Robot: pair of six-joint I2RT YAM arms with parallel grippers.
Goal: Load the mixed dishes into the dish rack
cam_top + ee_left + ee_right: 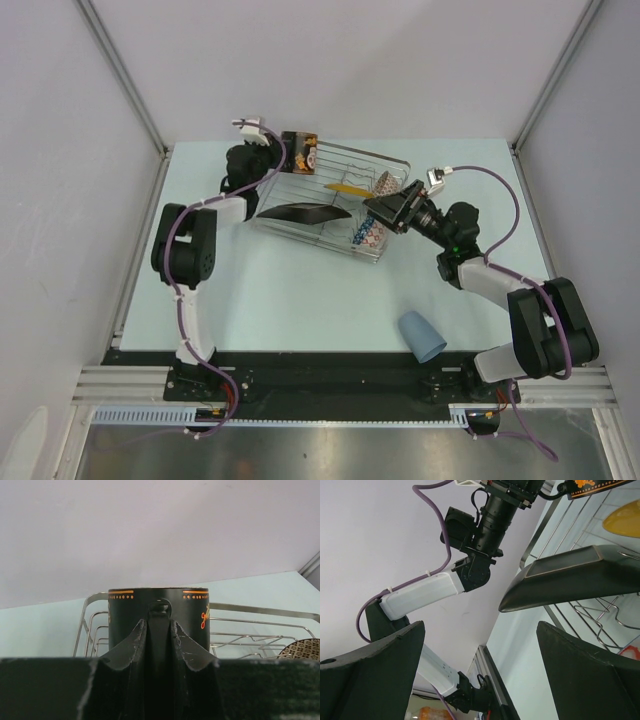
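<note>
**Hazards**

- The left gripper [159,623] pinched the dark mug [125,615] by its handle only, with the body hanging forward of the fingers. A hold this narrow could let the mug swing or twist about the handle. A quick descent could then catch its base on a wire of the dish rack [260,611], and the mug could tip over.
- Releasing before the base was seated would probably drop the mug between the ridges. It might also knock the dark square plate [300,212], which leaned in the rack just beside it.
- The right gripper [384,213] stood spread wide and held nothing, close to the rack's right side. Both arms worked over the same basket, so they could collide.

**Condition of the workpiece**

- The mug sat upright, at the rack's far left corner.
- It was dark and cylindrical, with orange dots and dashes under the rim.
- The views did not show whether its base touched the wires.
- The blue patterned cup [368,237] lay in the rack's near right corner.
- The light-blue cup [422,335] lay on the tabletop [300,300], well apart from the rack.
</note>
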